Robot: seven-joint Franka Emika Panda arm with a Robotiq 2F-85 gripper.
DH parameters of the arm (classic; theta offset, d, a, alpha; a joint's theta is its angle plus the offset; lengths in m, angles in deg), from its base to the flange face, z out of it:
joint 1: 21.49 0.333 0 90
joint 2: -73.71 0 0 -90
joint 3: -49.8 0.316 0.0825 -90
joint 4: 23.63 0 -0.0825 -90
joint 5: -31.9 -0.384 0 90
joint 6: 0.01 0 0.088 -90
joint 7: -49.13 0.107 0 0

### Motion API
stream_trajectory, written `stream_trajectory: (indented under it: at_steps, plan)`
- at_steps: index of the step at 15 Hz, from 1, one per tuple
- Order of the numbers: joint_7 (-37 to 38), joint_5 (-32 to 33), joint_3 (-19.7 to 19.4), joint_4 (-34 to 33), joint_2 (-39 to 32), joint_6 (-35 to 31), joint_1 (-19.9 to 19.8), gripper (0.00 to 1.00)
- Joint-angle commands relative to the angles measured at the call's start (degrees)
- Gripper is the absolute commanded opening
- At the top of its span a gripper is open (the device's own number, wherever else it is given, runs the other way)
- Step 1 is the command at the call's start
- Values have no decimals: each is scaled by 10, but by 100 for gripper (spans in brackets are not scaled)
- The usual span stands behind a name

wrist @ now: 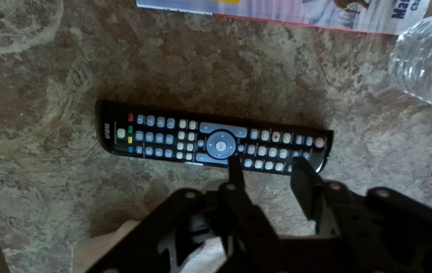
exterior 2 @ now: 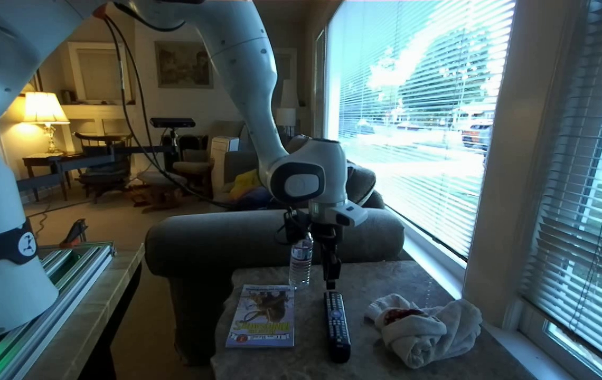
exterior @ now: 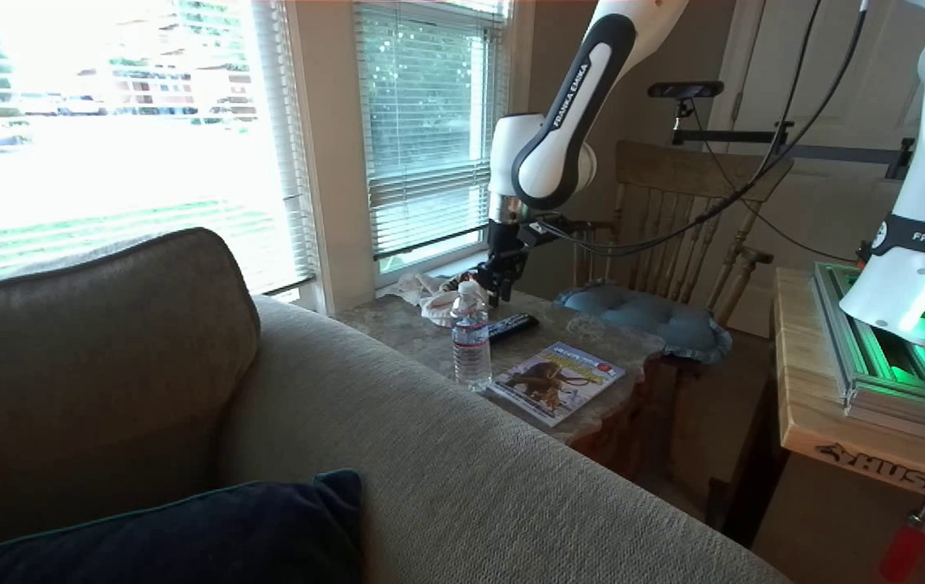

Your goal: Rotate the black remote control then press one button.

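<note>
The black remote control (wrist: 185,131) lies flat, buttons up, on the stone-patterned table (wrist: 170,68). In the wrist view it runs nearly sideways across the middle. It also shows in both exterior views (exterior: 514,326) (exterior 2: 337,327), partly behind the bottle in one of them. My gripper (wrist: 269,163) is open and empty, its fingers apart. The fingertips overlap the lower edge of the remote's right half in the wrist view. In an exterior view the gripper (exterior 2: 331,282) points down above the remote's far end; it does not touch it.
A clear plastic bottle (exterior 2: 301,261) stands beside the remote, close to the arm. A picture-covered magazine (exterior 2: 263,316) lies on one side of the remote, a bundled white cloth (exterior 2: 422,330) on the other. A sofa arm (exterior 2: 274,237) and windows border the table.
</note>
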Motion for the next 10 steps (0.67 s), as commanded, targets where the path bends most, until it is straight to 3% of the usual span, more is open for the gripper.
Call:
stream_trajectory:
  at_steps: [1, 3, 10]
  plan:
    - [-13, 23, 12, 0, -7, -21, -7, 8]
    - [-23, 24, 19, 0, -9, -31, -10, 0]
    - [-66, 24, 49, -6, -27, -57, -23, 0]
